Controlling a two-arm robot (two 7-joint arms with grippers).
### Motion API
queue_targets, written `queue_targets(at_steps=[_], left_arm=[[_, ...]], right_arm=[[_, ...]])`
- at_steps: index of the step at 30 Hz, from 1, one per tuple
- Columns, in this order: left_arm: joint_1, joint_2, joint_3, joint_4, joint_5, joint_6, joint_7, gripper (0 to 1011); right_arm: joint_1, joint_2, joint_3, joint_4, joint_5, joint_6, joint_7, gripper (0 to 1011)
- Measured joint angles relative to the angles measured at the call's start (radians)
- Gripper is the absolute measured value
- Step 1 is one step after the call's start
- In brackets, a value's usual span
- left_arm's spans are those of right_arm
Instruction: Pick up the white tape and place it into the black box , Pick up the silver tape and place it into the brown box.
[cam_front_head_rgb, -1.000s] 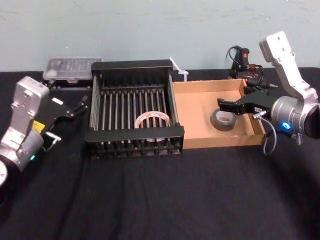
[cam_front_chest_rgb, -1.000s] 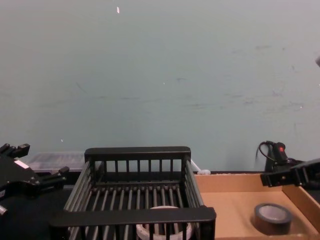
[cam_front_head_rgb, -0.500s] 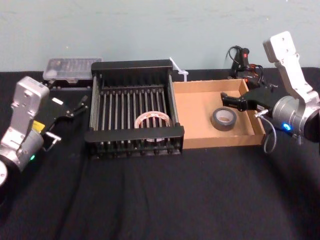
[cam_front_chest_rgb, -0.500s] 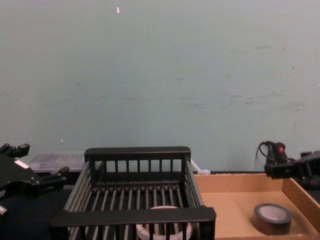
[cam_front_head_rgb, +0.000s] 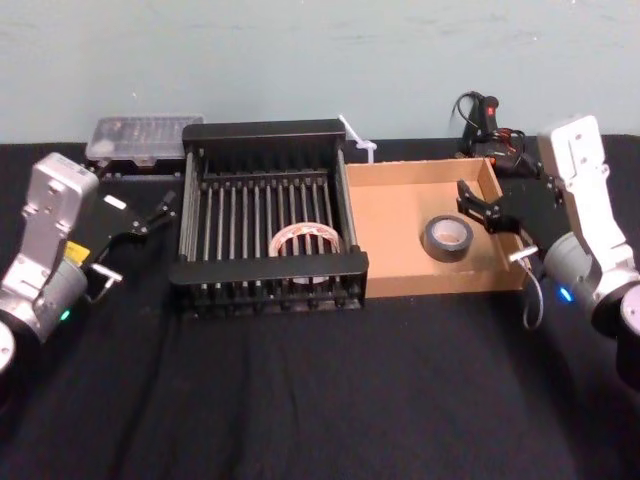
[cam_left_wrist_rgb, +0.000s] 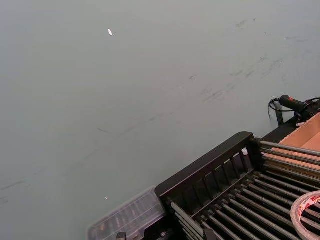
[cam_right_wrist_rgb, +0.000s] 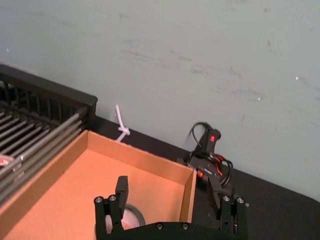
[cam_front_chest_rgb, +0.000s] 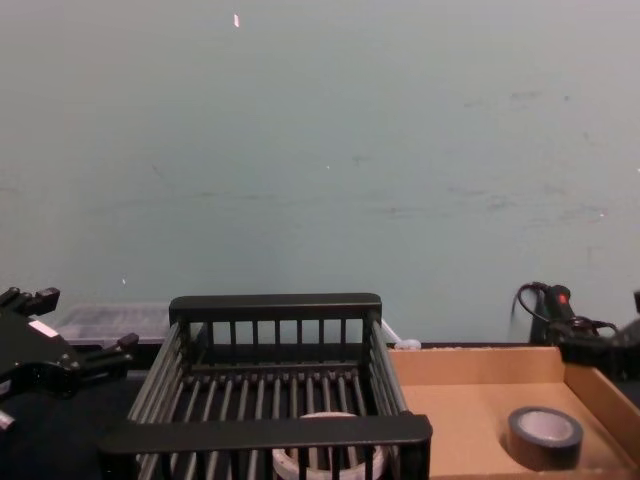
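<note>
1. The black cloth-covered table (cam_front_head_rgb: 300, 400) carries everything.
2. The black slatted crate, the black box (cam_front_head_rgb: 265, 262), stands at the table's back edge, left of centre.
3. The shallow brown cardboard tray, the brown box (cam_front_head_rgb: 395, 215), sits touching the crate's right side.
4. The right gripper (cam_front_head_rgb: 488, 205) hovers over the tray's right wall, its fingers spread apart and empty.
5. The left gripper (cam_front_head_rgb: 150, 213) hangs near the table's left edge, beside the crate, fingers apart, holding nothing.
6. A clear plastic case (cam_front_head_rgb: 143, 133) lies at the back-left corner.
7. The off-white ring-shaped roll, the white tape (cam_front_head_rgb: 305, 240), lies flat on the crate's floor, near its front-right corner.
8. The dull grey-silver roll, the silver tape (cam_front_head_rgb: 447, 236), lies flat in the tray, towards its right wall.
</note>
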Motion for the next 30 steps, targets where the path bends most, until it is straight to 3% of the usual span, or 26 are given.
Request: queue_targets(at_steps=[10, 30], left_arm=[[0.000, 0.000, 0.000, 0.000, 0.000, 0.000, 0.000, 1001], [0.000, 0.000, 0.000, 0.000, 0.000, 0.000, 0.000, 1001]], right_arm=[[-0.041, -0.022, 0.023, 0.033, -0.030, -0.030, -0.015, 1002], [-0.040, -0.021, 0.020, 0.032, -0.031, -0.031, -0.015, 1002]])
